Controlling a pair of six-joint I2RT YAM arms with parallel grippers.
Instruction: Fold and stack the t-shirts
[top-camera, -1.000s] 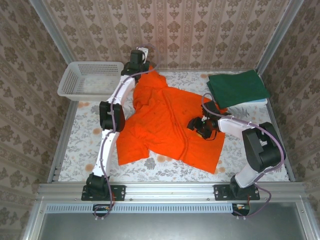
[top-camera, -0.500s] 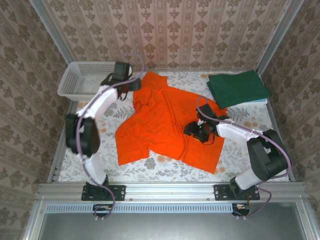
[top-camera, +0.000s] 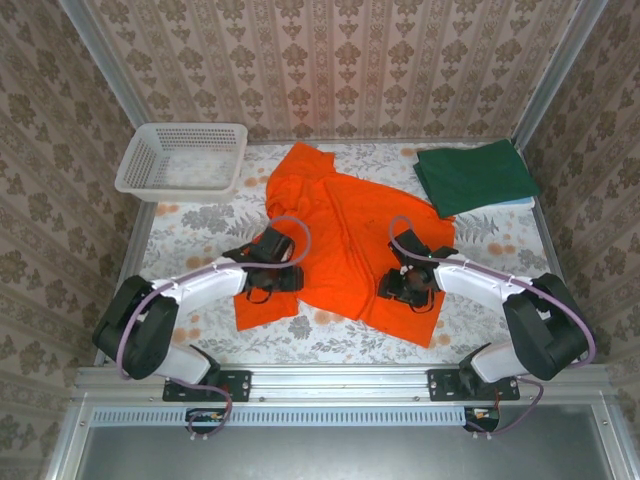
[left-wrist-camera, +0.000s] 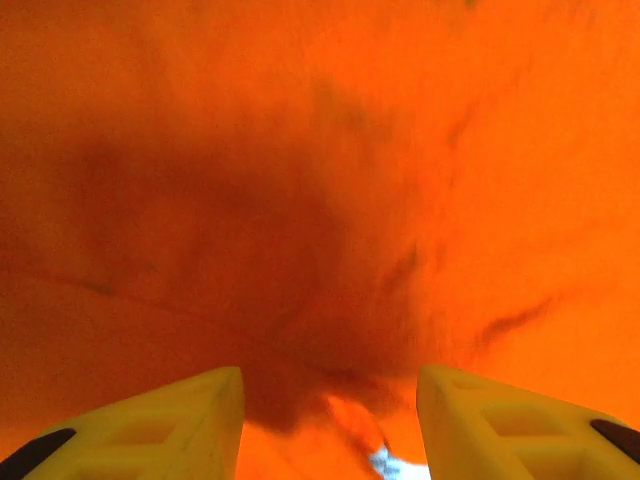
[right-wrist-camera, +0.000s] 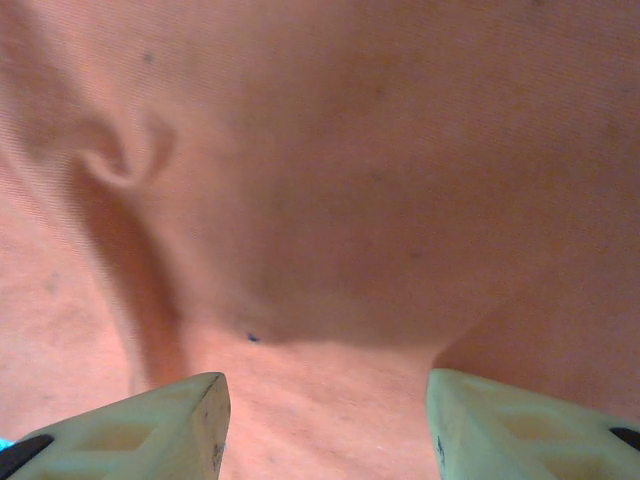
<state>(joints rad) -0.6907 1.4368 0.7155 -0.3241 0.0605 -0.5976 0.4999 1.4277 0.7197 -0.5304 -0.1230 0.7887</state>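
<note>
About half done: dark green t-shirt (top-camera: 475, 175) folded at the table's (top-camera: 190, 225) far right corner, orange t-shirt (top-camera: 335, 235) unfolded between far and near edges under left gripper (left-wrist-camera: 330, 385) and right gripper (right-wrist-camera: 325, 385), both spread apart.

Bright, even overhead light, soft shadows; wrist views blurred against the orange t-shirt (left-wrist-camera: 320, 150), darkly shadowed mid-frame.

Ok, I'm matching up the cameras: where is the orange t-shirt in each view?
Top external: orange t-shirt spread mid-table, under left claw and right claw.
Left wrist: its cloth beyond the left claw.
Right wrist: its cloth beyond the right claw.
Shared landmark: the claws, both over the shirt's near half.
</note>
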